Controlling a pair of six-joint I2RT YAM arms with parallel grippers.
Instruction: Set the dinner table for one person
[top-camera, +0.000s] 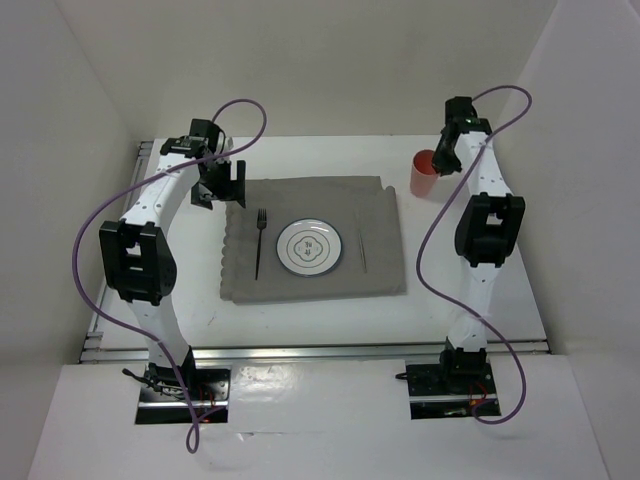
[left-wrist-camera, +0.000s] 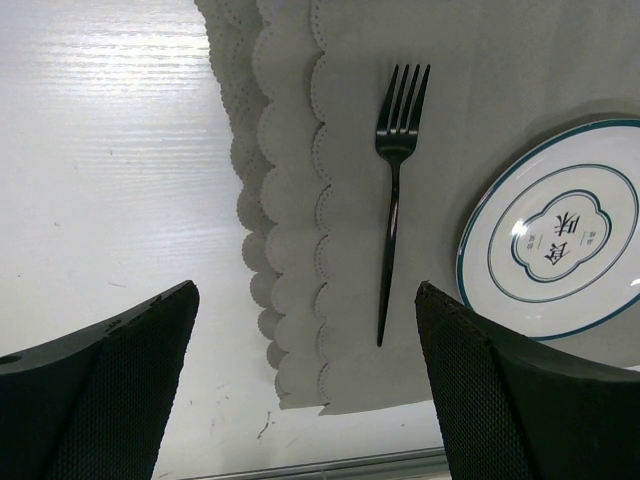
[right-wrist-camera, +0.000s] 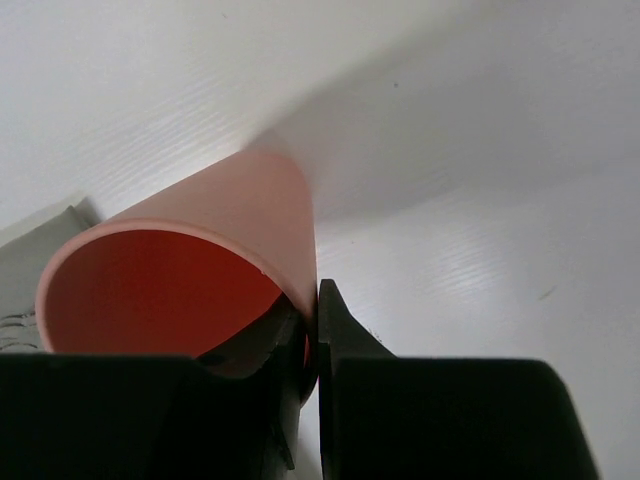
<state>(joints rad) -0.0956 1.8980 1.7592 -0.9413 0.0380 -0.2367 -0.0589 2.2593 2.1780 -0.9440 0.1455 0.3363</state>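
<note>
Kid: Where is the cup?
Me: The red cup (top-camera: 424, 175) is at the upper right of the top view, just past the mat's (top-camera: 310, 285) corner. It is upright. My right jaws pinch its wall, with one finger inside. My left jaws are open at the mat's upper left.
Kid: How many things are there?
Me: One cup, one plate (top-camera: 310, 246), one fork (top-camera: 258, 243), one thin knife (top-camera: 362, 252) and one mat. The white table (top-camera: 300, 325) lies under them.
</note>
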